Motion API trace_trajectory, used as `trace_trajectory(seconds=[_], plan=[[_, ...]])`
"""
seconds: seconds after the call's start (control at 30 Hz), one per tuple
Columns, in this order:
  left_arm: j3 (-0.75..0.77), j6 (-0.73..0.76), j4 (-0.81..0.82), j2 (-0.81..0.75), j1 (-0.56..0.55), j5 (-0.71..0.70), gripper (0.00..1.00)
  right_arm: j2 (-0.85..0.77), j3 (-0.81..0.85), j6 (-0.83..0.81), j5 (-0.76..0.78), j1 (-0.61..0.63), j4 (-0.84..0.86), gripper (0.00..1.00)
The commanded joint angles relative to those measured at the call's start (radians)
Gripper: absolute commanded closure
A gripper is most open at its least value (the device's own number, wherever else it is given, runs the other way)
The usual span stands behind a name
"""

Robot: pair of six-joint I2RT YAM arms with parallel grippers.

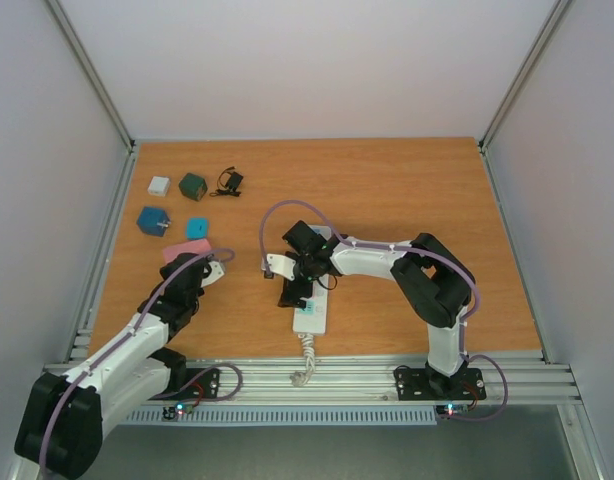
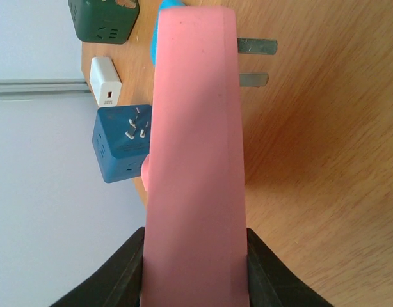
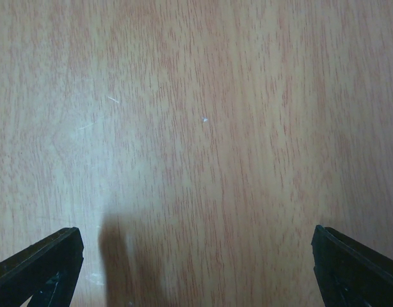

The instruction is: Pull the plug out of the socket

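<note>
The pink plug [image 1: 185, 252] is off the socket and held in my left gripper [image 1: 199, 266], left of the strip. In the left wrist view the plug [image 2: 196, 160] fills the middle, its two metal prongs [image 2: 254, 61] bare over the wood, and my left gripper [image 2: 195, 259] is shut on its sides. The socket, a long white power strip [image 1: 313, 310], lies at the table's near middle with its coiled cord [image 1: 307, 362] toward the front edge. My right gripper [image 1: 292, 280] hovers just left of the strip's middle, open and empty. The right wrist view shows only bare wood between its spread fingertips [image 3: 43, 262].
At the back left lie a white charger [image 1: 159, 185], a dark green cube [image 1: 193, 186], a black adapter [image 1: 230, 182], a blue cube adapter [image 1: 152, 220] and a small cyan block [image 1: 197, 227]. The blue cube [image 2: 123, 144] sits just left of the held plug, near the table's left edge.
</note>
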Motion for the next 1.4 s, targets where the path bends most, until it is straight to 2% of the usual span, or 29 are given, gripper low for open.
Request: trace_trajectory(seconds=[0.0, 0.17, 0.5, 0.53, 0.67, 0.87, 1.17, 1.37], plan=[[-0.016, 0.010, -0.031, -0.007, -0.018, 0.018, 0.69, -0.043, -0.009, 0.014, -0.015, -0.003, -0.015, 0.02], [0.013, -0.034, -0.117, 0.009, -0.024, 0.057, 0.54, -0.041, -0.008, 0.020, -0.010, -0.003, -0.019, 0.01], [0.158, -0.125, -0.365, 0.003, -0.024, 0.248, 0.04, -0.078, -0.031, 0.017, 0.004, 0.024, -0.062, 0.01], [0.184, -0.155, -0.391, 0.011, -0.024, 0.284, 0.01, -0.085, -0.040, 0.014, 0.009, 0.031, -0.062, 0.02], [0.292, -0.258, -0.466, 0.067, -0.021, 0.382, 0.00, -0.112, -0.067, 0.006, 0.019, 0.063, -0.073, 0.01], [0.387, -0.374, -0.467, 0.128, -0.016, 0.442, 0.00, -0.130, -0.084, -0.017, 0.020, 0.090, -0.111, 0.02], [0.450, -0.456, -0.423, 0.191, 0.030, 0.462, 0.00, -0.179, -0.162, -0.073, 0.031, 0.124, -0.161, 0.02], [0.491, -0.490, -0.433, 0.238, 0.071, 0.524, 0.00, -0.166, -0.199, -0.113, 0.089, 0.109, -0.159, 0.01]])
